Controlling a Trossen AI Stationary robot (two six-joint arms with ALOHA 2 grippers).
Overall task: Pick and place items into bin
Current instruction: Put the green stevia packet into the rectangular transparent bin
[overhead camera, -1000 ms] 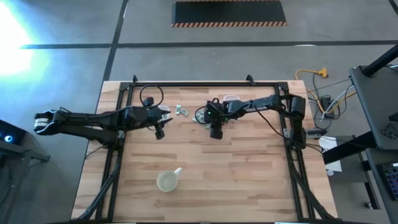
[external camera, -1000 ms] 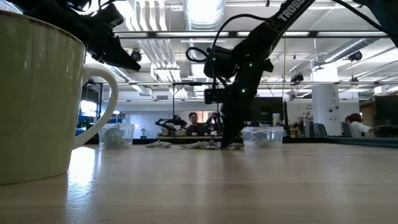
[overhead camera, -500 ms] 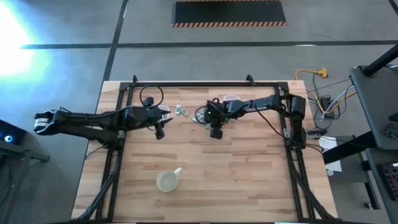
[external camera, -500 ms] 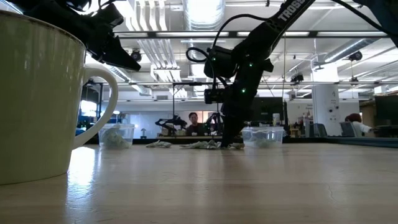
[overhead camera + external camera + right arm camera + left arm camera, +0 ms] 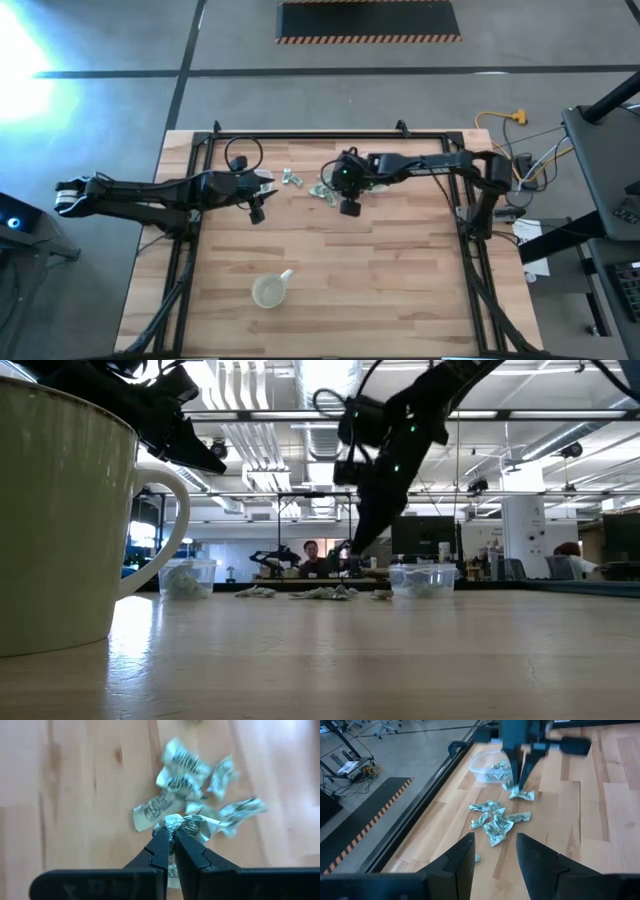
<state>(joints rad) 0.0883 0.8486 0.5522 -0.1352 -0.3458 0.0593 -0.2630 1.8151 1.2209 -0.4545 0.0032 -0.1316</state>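
Several small pale green and silvery wrapped pieces (image 5: pixel 495 817) lie in a loose pile on the wooden table, far of centre (image 5: pixel 322 190), with a few more (image 5: pixel 291 178) to its left. My right gripper (image 5: pixel 173 837) hovers above the pile, shut on one piece. My left gripper (image 5: pixel 495 855) is open and waits left of the pile, fingers pointing toward it. A clear container (image 5: pixel 490 767) with pieces inside stands just beyond the pile. My right gripper pinches one wrapped piece (image 5: pixel 187 826) between its two fingertips, coming from above and pointing down. The crumpled wrapper (image 5: pixel 522 795) sticks out sideways at the finger ends. The low view shows the fingers well above the table top, so the piece is lifted clear.
A yellowish cup with a handle (image 5: pixel 270 290) stands near the table's near edge and fills the left of the low view (image 5: pixel 60 510). Two clear containers (image 5: pixel 185 578) (image 5: pixel 420 578) stand on the far side. A black frame (image 5: pixel 330 135) runs along the far edge.
My right gripper has risen from the pile, where its fingertips stood on the table, and has tipped. It has carried one piece up with it. The left arm has kept still.
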